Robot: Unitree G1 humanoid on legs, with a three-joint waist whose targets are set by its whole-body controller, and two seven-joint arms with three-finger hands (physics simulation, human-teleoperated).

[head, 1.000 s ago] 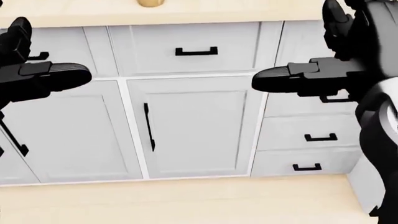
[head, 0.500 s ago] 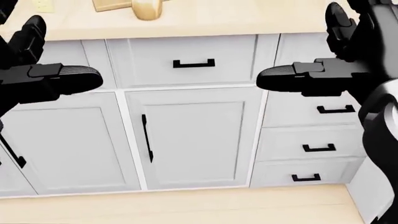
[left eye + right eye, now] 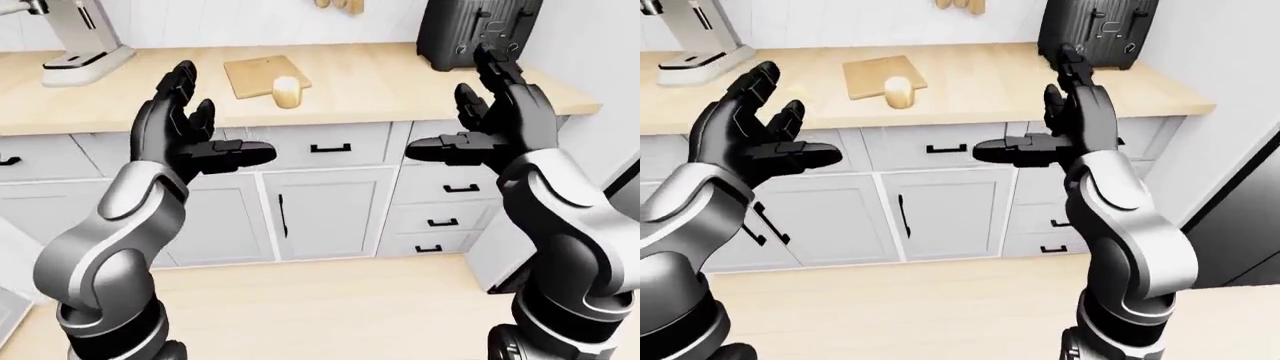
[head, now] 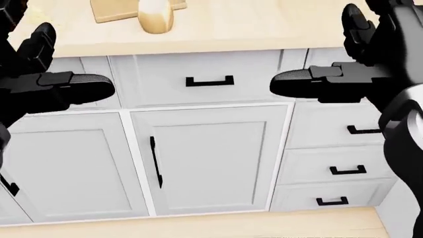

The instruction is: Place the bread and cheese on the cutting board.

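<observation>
A pale wooden cutting board [image 3: 258, 73] lies on the light wood counter [image 3: 380, 82]. A small pale bread loaf [image 3: 287, 91] stands upright at the board's near right corner, touching or overlapping its edge. The pale yellow cheese lies on the counter left of the board. My left hand [image 3: 215, 124] is raised before the counter's edge, left of the board, open and holding nothing. My right hand [image 3: 462, 120] is raised at the same height to the right, also open. In the head view the board [image 4: 109, 11] and bread [image 4: 155, 17] sit at the top edge.
A silver stand mixer [image 3: 82, 37] stands on the counter at the left, and a black appliance [image 3: 478, 30] at the right. White cabinet doors and drawers [image 4: 208, 158] with black handles lie below. A white panel [image 3: 600, 82] closes the right side. The floor [image 3: 320, 307] is light wood.
The head view has shifted: the counter, board and bread have come down into the picture from its top edge. Both hands stay open and nearly where they were in the view.
</observation>
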